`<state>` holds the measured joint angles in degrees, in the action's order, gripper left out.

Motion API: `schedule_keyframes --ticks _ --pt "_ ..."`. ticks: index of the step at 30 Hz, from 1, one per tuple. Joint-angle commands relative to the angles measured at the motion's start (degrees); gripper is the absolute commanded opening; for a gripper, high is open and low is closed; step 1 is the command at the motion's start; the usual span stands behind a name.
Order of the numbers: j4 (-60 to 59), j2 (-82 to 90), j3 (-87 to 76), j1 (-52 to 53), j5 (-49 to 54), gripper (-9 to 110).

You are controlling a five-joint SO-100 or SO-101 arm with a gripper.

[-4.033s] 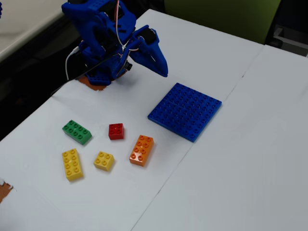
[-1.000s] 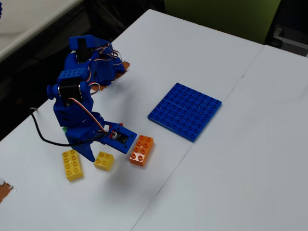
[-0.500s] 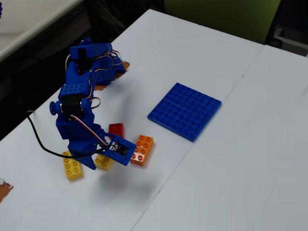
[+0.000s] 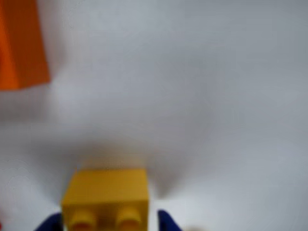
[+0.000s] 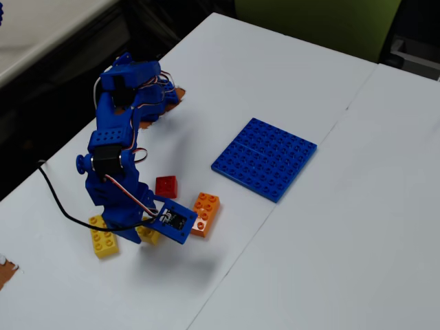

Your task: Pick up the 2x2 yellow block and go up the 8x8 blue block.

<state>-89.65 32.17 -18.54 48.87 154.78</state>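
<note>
- Gripper (image 4: 109, 226) was down over the yellow block (image 4: 106, 192) near the table's (image 5: 330, 240) front-left edge, blue fingers (image 4: 166, 222) flanking it.
- Clamped or not? Couldn't tell.
- Lift and trip to the baseplate (image 5: 265, 158), well apart mid-table, looked undone.

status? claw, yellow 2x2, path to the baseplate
Claw down over yellow 2x2, fingers either side; grip unconfirmed. Brick on the table, not lifted. Baseplate bare. Orange brick and red brick sit near the claw.
</note>
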Motion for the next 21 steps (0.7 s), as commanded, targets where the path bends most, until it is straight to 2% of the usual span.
schedule_keyframes --ticks 1,7,11,21 --pt "-1.05 0.35 4.04 -0.79 -0.53 23" --pt "-1.23 0.18 4.04 -1.14 -0.79 18" --pt "-1.32 0.00 4.04 -1.67 -2.20 0" --pt "-3.34 4.13 4.75 -3.69 -8.44 0"
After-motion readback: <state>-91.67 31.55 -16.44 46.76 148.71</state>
